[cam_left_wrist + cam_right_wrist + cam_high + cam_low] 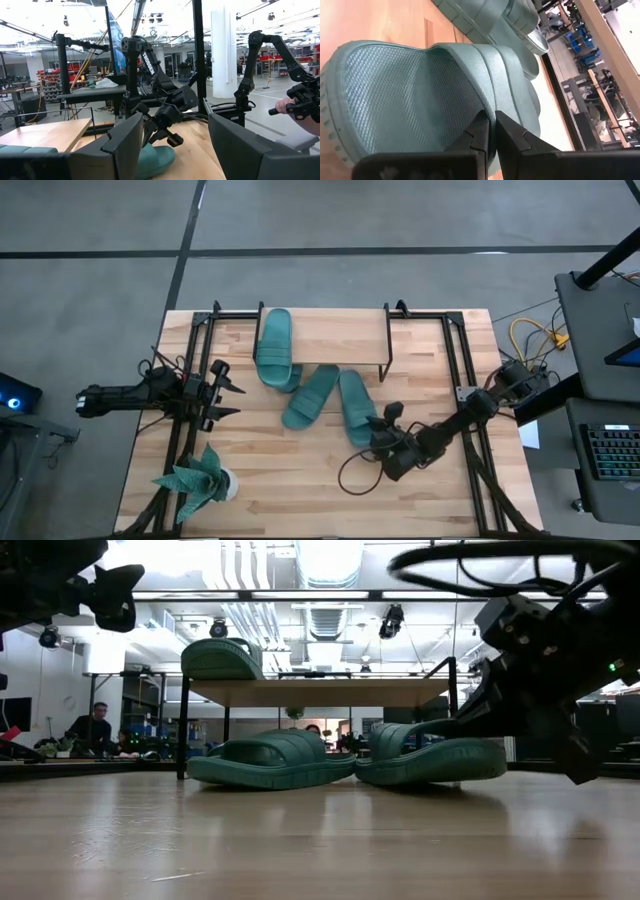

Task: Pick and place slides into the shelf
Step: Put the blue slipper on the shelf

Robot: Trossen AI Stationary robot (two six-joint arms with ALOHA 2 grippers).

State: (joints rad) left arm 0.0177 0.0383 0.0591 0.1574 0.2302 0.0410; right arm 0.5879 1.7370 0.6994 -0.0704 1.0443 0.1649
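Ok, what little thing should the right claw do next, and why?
Probably stay shut. The right claw is shut, its tips right at the nearest slide, with the edge of the strap pinched between them. It likely needs to keep its grip to move that slide to the shelf.

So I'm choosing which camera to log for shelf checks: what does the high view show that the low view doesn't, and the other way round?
Only the high view shows the potted plant and four slides laid out from above: one slide overhanging the shelf's left end, one partly hidden below it, and two fanned out in front of it.

Only the low view shows the gap under the shelf and people in the room behind.

Both show the slide on the shelf, the two slides in front of it, and the right hand at the rightmost slide.
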